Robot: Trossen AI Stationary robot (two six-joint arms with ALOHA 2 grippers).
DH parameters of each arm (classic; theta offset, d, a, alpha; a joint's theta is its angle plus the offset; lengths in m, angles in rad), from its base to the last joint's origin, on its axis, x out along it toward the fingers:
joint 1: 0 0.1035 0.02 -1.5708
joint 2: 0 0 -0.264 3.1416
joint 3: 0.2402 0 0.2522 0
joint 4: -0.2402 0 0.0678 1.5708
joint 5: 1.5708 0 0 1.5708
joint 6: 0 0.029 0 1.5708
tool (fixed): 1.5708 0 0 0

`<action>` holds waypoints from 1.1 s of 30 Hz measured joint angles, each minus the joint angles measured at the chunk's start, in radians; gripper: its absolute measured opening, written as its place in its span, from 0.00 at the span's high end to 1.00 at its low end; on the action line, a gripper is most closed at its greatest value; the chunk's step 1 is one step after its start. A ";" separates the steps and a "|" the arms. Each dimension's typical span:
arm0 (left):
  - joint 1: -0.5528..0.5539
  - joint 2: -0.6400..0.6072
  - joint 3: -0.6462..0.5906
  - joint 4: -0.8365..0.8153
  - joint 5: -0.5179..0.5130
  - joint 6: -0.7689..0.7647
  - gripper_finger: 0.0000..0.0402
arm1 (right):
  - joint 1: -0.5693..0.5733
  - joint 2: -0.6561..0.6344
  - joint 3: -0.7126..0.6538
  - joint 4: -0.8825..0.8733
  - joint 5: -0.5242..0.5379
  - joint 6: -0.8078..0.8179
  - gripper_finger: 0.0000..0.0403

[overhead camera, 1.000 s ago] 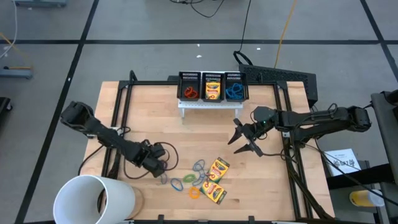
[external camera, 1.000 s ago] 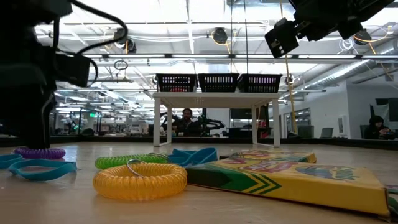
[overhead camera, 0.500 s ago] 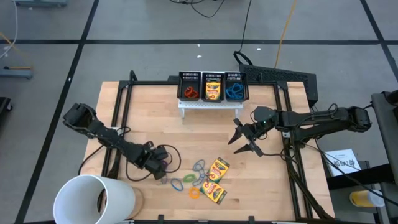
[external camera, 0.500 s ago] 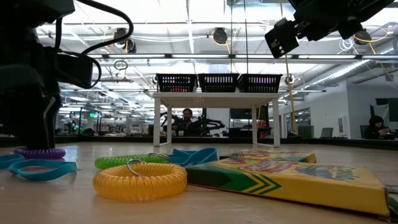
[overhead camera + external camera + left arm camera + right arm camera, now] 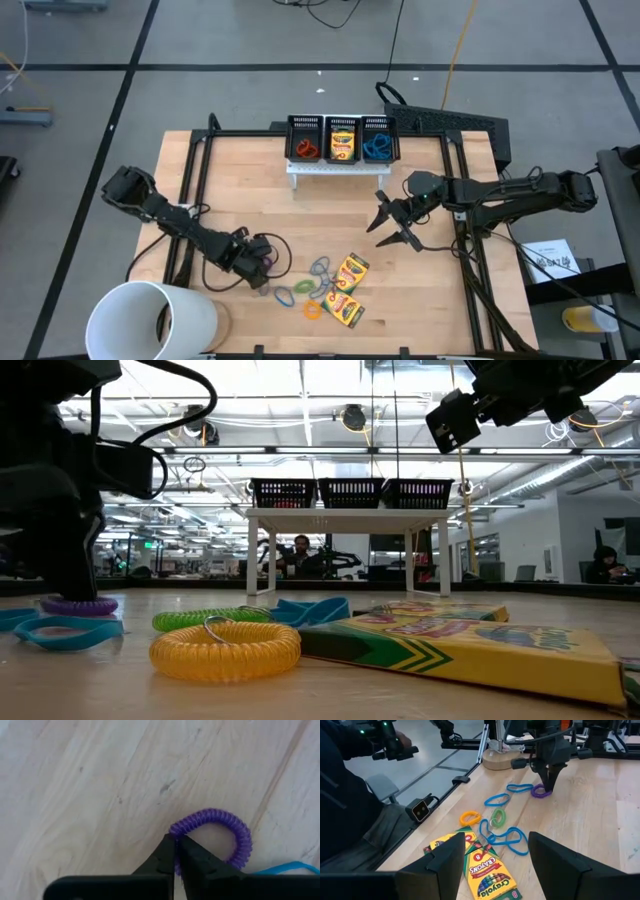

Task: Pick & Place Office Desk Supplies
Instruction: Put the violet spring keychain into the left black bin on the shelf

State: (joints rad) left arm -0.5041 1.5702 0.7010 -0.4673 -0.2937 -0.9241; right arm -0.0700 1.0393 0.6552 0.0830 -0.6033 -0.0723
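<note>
Wooden table point(image 5: 430, 300), purple coiled loop point(image 5: 220, 832) pinched by left gripper point(image 5: 176, 851)

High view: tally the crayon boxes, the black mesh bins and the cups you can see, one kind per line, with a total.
Crayon boxes: 3 (2 loose, 1 in the middle bin)
Black mesh bins: 3
White cup: 1
Total: 7
</note>
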 joint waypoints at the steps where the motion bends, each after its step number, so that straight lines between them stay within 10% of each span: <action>1: 0.000 -0.004 0.006 -0.004 -0.010 0.010 0.97 | 0.000 0.000 0.000 -0.003 0.000 0.000 0.48; 19: 0.135 -0.095 0.193 0.164 -0.386 0.652 0.96 | 0.000 0.000 0.000 0.008 0.007 0.000 0.48; 33: 0.330 -0.136 0.214 0.632 -0.346 1.034 0.95 | 0.000 0.000 0.000 0.003 0.008 0.004 0.48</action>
State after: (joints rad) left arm -0.1740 1.4347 0.9146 0.1648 -0.6400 0.1097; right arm -0.0704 1.0397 0.6552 0.0860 -0.5957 -0.0681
